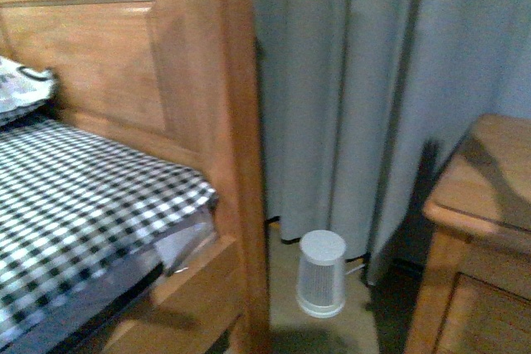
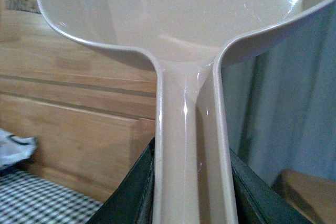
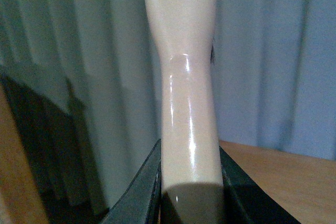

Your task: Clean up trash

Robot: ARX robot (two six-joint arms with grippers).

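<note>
In the left wrist view my left gripper [image 2: 190,192] is shut on the long handle [image 2: 189,145] of the pinkish-beige dustpan [image 2: 173,9], whose empty pan fills the picture's upper part. In the right wrist view my right gripper [image 3: 190,187] is shut on the smooth beige brush handle [image 3: 184,77]; the bristles are out of view. The trash, a small crumpled white wad, shows in no view. Neither arm shows in the front view.
A wooden bed frame [image 1: 236,122] with a black-and-white checked sheet [image 1: 75,196] stands at the left. Grey curtains [image 1: 373,80] hang behind. A small white cylindrical device [image 1: 321,273] stands on the floor. A wooden nightstand [image 1: 481,230] is at the right.
</note>
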